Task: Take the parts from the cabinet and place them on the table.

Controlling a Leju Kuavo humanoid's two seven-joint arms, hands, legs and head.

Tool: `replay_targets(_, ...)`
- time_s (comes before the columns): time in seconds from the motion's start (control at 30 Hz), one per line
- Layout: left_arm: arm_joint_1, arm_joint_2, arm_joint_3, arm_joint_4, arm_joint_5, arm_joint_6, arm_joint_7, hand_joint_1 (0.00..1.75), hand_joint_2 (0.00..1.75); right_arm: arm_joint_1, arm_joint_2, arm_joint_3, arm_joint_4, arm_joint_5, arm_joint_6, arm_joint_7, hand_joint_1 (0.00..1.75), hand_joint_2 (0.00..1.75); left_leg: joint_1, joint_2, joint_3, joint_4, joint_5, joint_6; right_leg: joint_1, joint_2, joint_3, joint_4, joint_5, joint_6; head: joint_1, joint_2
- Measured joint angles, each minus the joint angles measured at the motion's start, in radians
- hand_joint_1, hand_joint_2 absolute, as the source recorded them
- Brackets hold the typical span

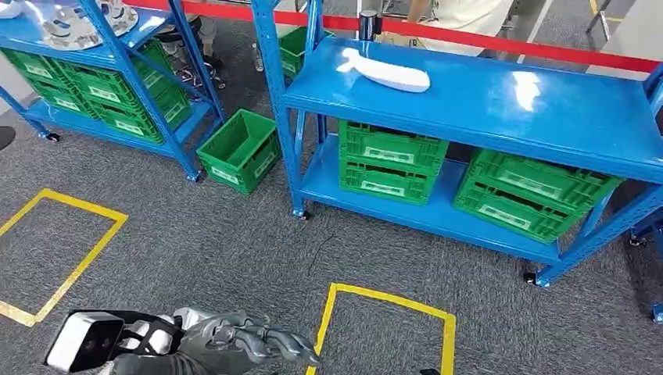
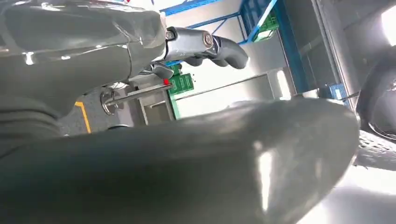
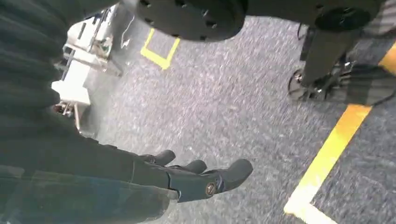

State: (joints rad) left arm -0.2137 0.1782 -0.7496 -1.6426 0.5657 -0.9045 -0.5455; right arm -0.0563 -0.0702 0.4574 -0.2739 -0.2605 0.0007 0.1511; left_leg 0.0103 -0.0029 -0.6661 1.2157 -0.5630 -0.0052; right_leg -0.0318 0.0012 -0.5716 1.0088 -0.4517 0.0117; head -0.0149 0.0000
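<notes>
A long white moulded part (image 1: 387,74) lies on the top shelf of the blue cabinet (image 1: 500,109) ahead of me. Further left, silver metal parts (image 1: 78,27) sit on top of a second blue cabinet (image 1: 47,39). My left hand (image 1: 242,340) is low at the bottom of the head view, well short of both cabinets, fingers loosely spread and holding nothing; its fingers (image 2: 205,44) show bare in the left wrist view. My right hand (image 3: 196,177) hangs over the grey carpet with its fingers stretched out and empty.
Green crates (image 1: 391,160) (image 1: 532,191) fill the lower shelf of the near cabinet, and one open green crate (image 1: 238,148) stands on the floor between the cabinets. Yellow tape squares (image 1: 383,301) (image 1: 78,266) mark the carpet. A red barrier (image 1: 500,43) and a person (image 1: 461,16) are behind.
</notes>
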Motion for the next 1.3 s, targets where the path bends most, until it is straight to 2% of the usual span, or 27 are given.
replay_targets(0.03,0.001,0.002,-0.003,0.000,-0.010,0.002,-0.002,0.00,0.00,0.000,-0.001,0.009,0.000,0.000,-0.005,0.010,0.00,0.00,0.000,0.001,-0.045,0.088,-0.030,-0.001,0.003,-0.001,-0.001,0.000,0.000,-0.001,0.000,0.000)
replay_targets(0.07,0.001,0.003,-0.006,0.000,-0.016,0.003,-0.003,0.00,0.00,0.001,-0.001,0.014,0.000,-0.001,-0.010,0.015,0.00,0.00,0.000,0.002,-0.064,0.123,-0.030,0.000,0.007,-0.001,0.000,0.000,0.000,-0.001,0.000,0.000)
replay_targets(0.1,0.001,0.005,-0.007,0.000,-0.020,0.003,-0.005,0.00,0.00,0.001,-0.002,0.017,0.000,-0.003,-0.013,0.018,0.00,0.00,0.000,0.001,-0.060,0.109,-0.011,0.004,0.009,0.000,0.001,0.000,-0.001,-0.001,0.000,0.000)
replay_targets(0.17,0.001,0.005,-0.008,0.000,-0.021,0.003,-0.006,0.00,0.00,0.001,-0.002,0.027,0.000,-0.009,-0.024,0.022,0.00,0.00,-0.004,0.001,0.016,-0.054,0.082,0.024,0.018,0.002,0.005,0.000,-0.001,-0.001,0.000,0.000)
replay_targets(0.2,0.001,0.005,-0.008,0.000,-0.021,0.003,-0.008,0.00,0.00,0.001,-0.002,0.032,0.000,-0.011,-0.032,0.022,0.00,0.00,-0.010,0.001,0.069,-0.160,0.127,0.043,0.021,0.004,0.007,-0.001,-0.001,-0.001,0.000,0.000)
replay_targets(0.23,0.001,0.006,-0.008,0.000,-0.021,0.003,-0.011,0.00,0.00,0.002,0.004,0.036,0.000,-0.012,-0.038,0.022,0.00,0.00,-0.016,0.005,0.087,-0.197,0.115,0.055,0.017,0.003,0.007,-0.002,-0.001,0.000,0.005,0.000)
replay_targets(0.33,0.004,0.008,-0.006,-0.002,-0.016,0.006,-0.014,0.00,0.00,0.004,0.000,0.050,0.000,-0.012,-0.061,0.022,0.00,0.00,-0.029,0.011,0.083,-0.205,0.120,0.062,0.016,-0.003,0.003,-0.006,0.002,0.005,0.002,0.000)
replay_targets(0.37,0.004,0.009,-0.005,-0.003,-0.013,0.007,-0.014,0.00,0.00,0.002,0.001,0.056,0.000,-0.011,-0.066,0.022,0.00,0.00,-0.029,0.010,0.085,-0.216,0.126,0.068,0.020,-0.004,0.007,-0.013,0.006,0.011,0.002,0.000)
replay_targets(0.4,0.007,0.008,-0.004,-0.008,-0.010,0.010,-0.014,0.00,0.00,0.002,0.000,0.061,0.000,-0.010,-0.072,0.022,0.00,0.00,-0.010,0.011,0.105,-0.248,0.145,0.066,0.021,-0.004,0.000,-0.004,0.001,0.010,0.002,0.000)
replay_targets(0.43,0.006,0.009,-0.003,-0.008,-0.006,0.014,-0.014,0.00,0.00,0.002,-0.001,0.064,0.000,-0.010,-0.076,0.022,0.00,0.00,-0.015,0.012,0.112,-0.259,0.149,0.069,0.024,-0.002,-0.012,0.020,-0.016,0.008,0.004,0.000)
replay_targets(0.5,0.013,0.008,-0.002,-0.008,-0.006,0.014,-0.014,0.00,0.00,0.001,-0.009,0.075,0.000,-0.013,-0.086,0.023,0.00,0.00,-0.016,0.013,0.108,-0.259,0.153,0.072,0.019,-0.002,-0.086,0.170,-0.080,-0.001,0.005,0.000)
replay_targets(0.57,0.024,0.008,-0.001,-0.008,-0.008,0.014,-0.013,0.00,0.00,0.005,-0.017,0.087,0.000,-0.019,-0.089,0.025,0.00,0.00,-0.017,0.012,0.105,-0.258,0.153,0.072,0.014,-0.002,-0.153,0.300,-0.118,0.008,0.004,0.000)
replay_targets(0.63,0.028,0.008,-0.001,-0.008,-0.009,0.015,-0.012,0.00,0.00,0.008,-0.019,0.093,0.000,-0.024,-0.093,0.025,0.00,0.00,-0.015,0.009,0.105,-0.256,0.152,0.068,0.005,-0.002,-0.128,0.243,-0.085,0.033,0.004,0.000)
replay_targets(0.7,0.028,0.008,0.000,-0.008,-0.011,0.016,-0.012,0.00,0.00,0.008,-0.025,0.105,0.000,-0.030,-0.095,0.025,0.00,0.00,-0.010,0.007,0.103,-0.240,0.144,0.055,-0.006,-0.004,-0.021,0.036,-0.007,0.065,0.004,0.000)
replay_targets(0.73,0.028,0.006,0.001,-0.008,-0.011,0.016,-0.012,0.00,0.00,0.007,-0.026,0.109,0.000,-0.032,-0.096,0.026,0.00,0.00,-0.011,0.007,0.098,-0.228,0.137,0.045,-0.006,-0.007,-0.003,-0.005,-0.004,0.058,0.004,0.000)
replay_targets(0.8,0.030,0.002,0.004,-0.011,-0.013,0.013,-0.011,0.00,0.00,0.007,-0.028,0.117,-0.001,-0.040,-0.097,0.030,0.00,0.00,-0.016,0.005,0.091,-0.218,0.131,0.032,0.003,-0.001,0.000,-0.002,0.000,0.030,0.003,0.000)
replay_targets(0.87,0.032,0.002,0.007,-0.014,-0.013,0.014,-0.011,0.00,0.00,0.010,-0.034,0.125,-0.001,-0.049,-0.097,0.030,0.00,0.00,-0.012,0.005,0.091,-0.218,0.132,0.027,0.006,-0.001,-0.003,-0.001,0.003,0.018,0.003,0.000)
replay_targets(0.9,0.032,0.002,0.008,-0.016,-0.011,0.014,-0.011,0.00,0.00,0.010,-0.034,0.130,-0.002,-0.053,-0.096,0.030,0.00,0.00,-0.007,0.004,0.088,-0.211,0.126,0.021,-0.005,-0.001,0.000,-0.005,0.006,0.010,0.003,0.000)
replay_targets(0.93,0.032,0.002,0.009,-0.017,-0.008,0.014,-0.011,0.00,0.00,0.010,-0.035,0.133,-0.003,-0.055,-0.095,0.030,0.00,0.00,-0.007,0.004,0.079,-0.186,0.106,0.014,-0.004,0.000,0.000,-0.005,0.006,0.008,0.002,0.000)
replay_targets(0.97,0.032,0.002,0.011,-0.018,-0.006,0.014,-0.011,0.00,0.00,0.010,-0.038,0.137,-0.003,-0.058,-0.095,0.030,0.00,0.00,-0.005,0.003,0.052,-0.126,0.066,0.008,-0.004,0.000,0.000,-0.005,0.006,0.001,0.001,0.000)
replay_targets(1.03,0.034,0.002,0.011,-0.018,-0.004,0.015,-0.011,0.00,0.00,0.011,-0.042,0.145,-0.003,-0.063,-0.094,0.031,0.00,0.00,-0.002,0.003,-0.028,0.043,-0.011,0.000,-0.001,-0.001,-0.002,-0.004,0.006,0.000,0.000,0.000)
replay_targets(1.1,0.036,0.002,0.012,-0.017,-0.001,0.016,-0.011,0.00,0.00,0.011,-0.043,0.152,-0.003,-0.064,-0.093,0.031,0.00,0.00,0.000,0.003,-0.065,0.114,-0.021,0.001,0.004,-0.001,-0.003,-0.004,0.007,-0.002,0.001,0.000)
replay_targets(1.17,0.036,0.002,0.012,-0.017,0.000,0.016,-0.011,0.00,0.00,0.011,-0.043,0.158,-0.003,-0.066,-0.092,0.035,0.00,0.00,-0.001,0.003,-0.007,-0.006,0.054,0.014,0.009,0.002,0.000,-0.004,0.007,-0.002,0.001,0.000)
replay_targets(1.2,0.036,0.001,0.013,-0.017,0.001,0.016,-0.011,0.00,0.00,0.010,-0.043,0.160,-0.003,-0.067,-0.092,0.037,0.00,0.00,-0.004,0.002,0.050,-0.116,0.103,0.028,0.013,0.004,0.002,-0.005,0.007,-0.002,0.000,0.000)
replay_targets(1.23,0.036,0.000,0.014,-0.018,0.002,0.016,-0.011,0.00,0.00,0.010,-0.043,0.161,-0.004,-0.068,-0.092,0.038,0.00,0.00,-0.009,0.002,0.091,-0.195,0.125,0.043,0.010,0.005,0.003,-0.006,0.007,-0.002,0.001,0.000)
replay_targets(1.27,0.036,-0.001,0.016,-0.019,0.002,0.016,-0.011,0.00,0.00,0.010,-0.036,0.163,-0.008,-0.068,-0.089,0.038,0.00,0.00,-0.013,0.009,0.094,-0.203,0.113,0.048,0.021,0.005,0.000,-0.006,0.008,0.001,0.006,0.000)
replay_targets(1.3,0.033,-0.002,0.016,-0.020,0.002,0.016,-0.011,0.00,0.00,0.009,-0.041,0.163,-0.009,-0.068,-0.089,0.038,0.00,0.00,-0.021,0.008,0.092,-0.210,0.116,0.051,0.009,0.003,-0.001,-0.007,0.008,0.002,0.002,0.000)
